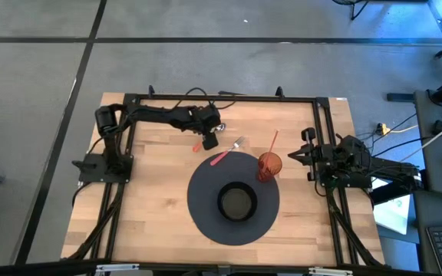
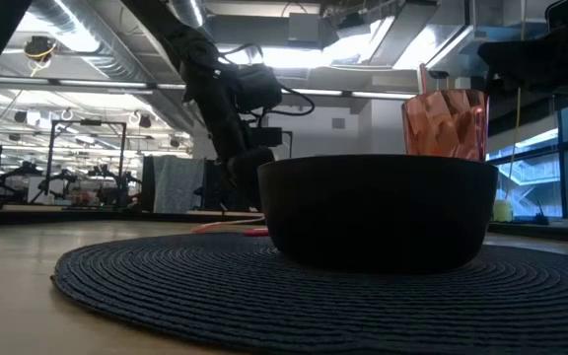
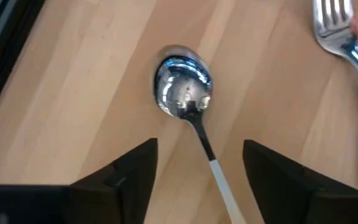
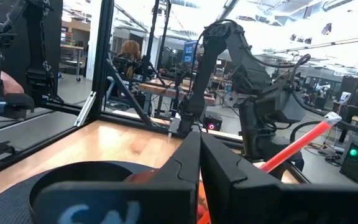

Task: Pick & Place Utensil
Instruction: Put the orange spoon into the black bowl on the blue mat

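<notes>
While the right gripper [image 1: 307,156] is sitting shut at three o'clock, the left gripper [image 3: 199,163] is hovering open-jawed over the spoon [image 3: 183,89].

spoon [image 3: 182,87]: shiny silver bowl
placemat [image 1: 206,195]: dark, ribbed weave
cup [image 1: 269,165]: translucent orange
table [image 1: 159,192]: pale wood

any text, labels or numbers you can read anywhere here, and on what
None can be read.
Pale marks on the right hand's own body, in the right wrist view: too blurred to read.
The spoon, fork, bowl, orange cup and round mat: no lettering visible.
</notes>
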Robot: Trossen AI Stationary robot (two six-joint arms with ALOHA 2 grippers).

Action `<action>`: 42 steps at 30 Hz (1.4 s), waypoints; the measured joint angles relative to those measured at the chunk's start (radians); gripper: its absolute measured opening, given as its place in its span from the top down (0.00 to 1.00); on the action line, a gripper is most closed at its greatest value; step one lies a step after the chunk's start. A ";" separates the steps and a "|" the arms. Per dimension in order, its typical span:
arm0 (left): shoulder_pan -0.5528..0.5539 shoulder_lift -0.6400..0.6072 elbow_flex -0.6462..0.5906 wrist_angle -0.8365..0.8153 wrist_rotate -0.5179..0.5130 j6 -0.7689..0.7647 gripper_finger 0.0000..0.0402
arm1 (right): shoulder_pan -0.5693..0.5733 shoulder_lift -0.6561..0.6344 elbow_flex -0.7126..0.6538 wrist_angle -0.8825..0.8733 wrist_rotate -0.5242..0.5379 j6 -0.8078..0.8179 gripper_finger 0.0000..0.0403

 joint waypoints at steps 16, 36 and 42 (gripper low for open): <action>-0.045 0.005 -0.003 -0.020 -0.101 -0.013 0.45 | 0.000 0.000 0.000 -0.013 0.000 0.000 0.97; -0.033 0.060 -0.003 -0.008 -0.106 -0.050 0.45 | 0.000 0.000 0.000 -0.015 0.000 0.000 0.97; -0.016 0.084 -0.002 -0.017 -0.099 -0.045 0.45 | 0.000 0.001 0.000 -0.018 0.000 0.000 0.97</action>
